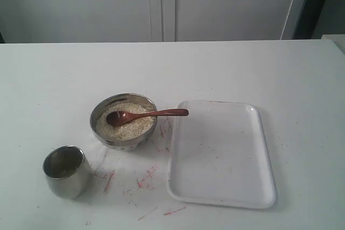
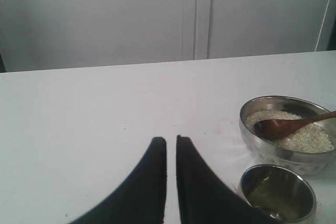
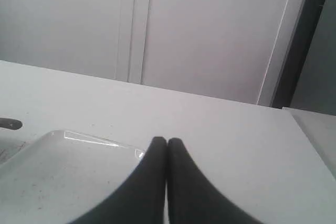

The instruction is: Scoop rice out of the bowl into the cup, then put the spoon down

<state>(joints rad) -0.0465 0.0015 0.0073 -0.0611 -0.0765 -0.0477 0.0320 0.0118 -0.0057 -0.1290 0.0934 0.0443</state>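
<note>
The steel bowl (image 1: 102, 107) stands mid-table, full of off-white rice (image 1: 132, 127). The reddish-brown wooden spoon (image 1: 156, 113) lies with its head on the rice and its handle over the rim, pointing at the tray. The small steel cup (image 1: 66, 172) stands at the front left of the bowl. Neither gripper shows in the exterior view. In the left wrist view my left gripper (image 2: 171, 141) is shut with only a thin slit between its fingers, holding nothing, back from the cup (image 2: 278, 192) and bowl (image 2: 262, 153). My right gripper (image 3: 167, 141) is shut and empty, back from the tray.
A white rectangular tray (image 1: 221, 154) lies right of the bowl, nothing on it. Red marks streak the table in front of the bowl (image 1: 145, 179). White cabinet doors stand behind the table's far edge. The spoon's handle end (image 3: 10, 124) shows in the right wrist view.
</note>
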